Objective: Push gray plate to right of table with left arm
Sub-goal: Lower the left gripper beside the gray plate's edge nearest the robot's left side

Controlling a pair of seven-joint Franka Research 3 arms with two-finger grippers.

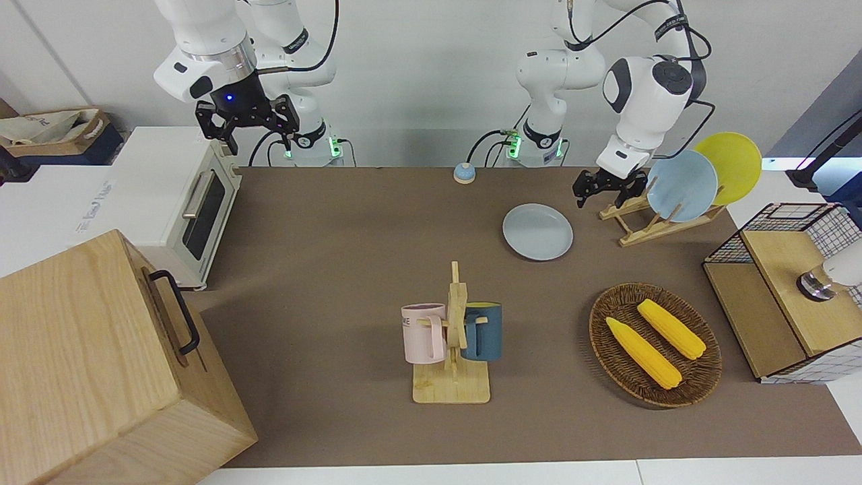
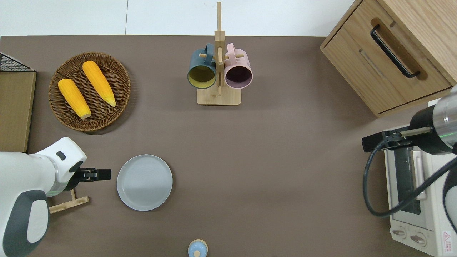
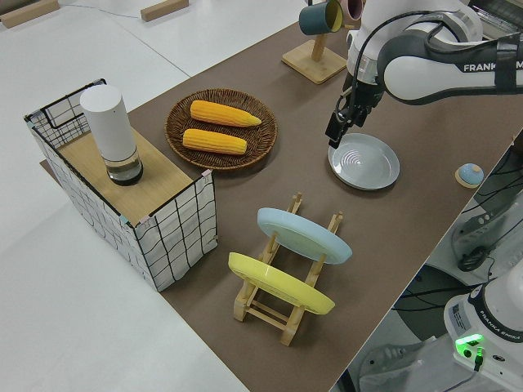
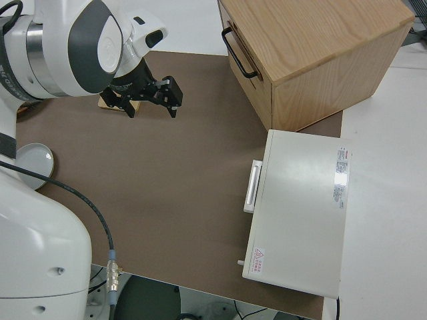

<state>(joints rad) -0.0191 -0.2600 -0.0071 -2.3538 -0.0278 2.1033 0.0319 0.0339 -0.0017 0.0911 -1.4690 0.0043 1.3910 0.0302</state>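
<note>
- Gray plate [image 2: 144, 182], round, shallow and pale with a raised rim, lies flat on the matte brown table [image 2: 278, 171], toward the left arm's end and near the robots' edge; the small blue bell [image 2: 197, 248] is nearer to the robots than it, and the wooden mug stand [image 2: 219, 71] with a dark blue and a pink mug is farther from them.
- Left gripper [image 2: 100, 174], black and two-fingered on the white left arm [image 2: 35, 185], is still well above the table, just off the plate's rim on the side facing the wooden plate rack [image 1: 646, 219]; a narrow gap shows in the overhead view, so it looks not yet touching.
- Its fingers are apart.
- Right gripper [image 1: 247, 120] is parked with its fingers spread and nothing between them.
- Step in hand, as I judge it: lining up at the plate's edge before the push; the plate has the whole table to cross.
- Next move calls for meeting the rim low and square, then a steady sweep toward the right arm's end, where the white toaster oven [image 2: 417, 200] stands.
- Off-centre contact could spin the plate or let the fingers ride over the rim.
- Woven basket [image 2: 89, 91] holding two yellow corn cobs lies farther from the robots, clear of that path.
</note>
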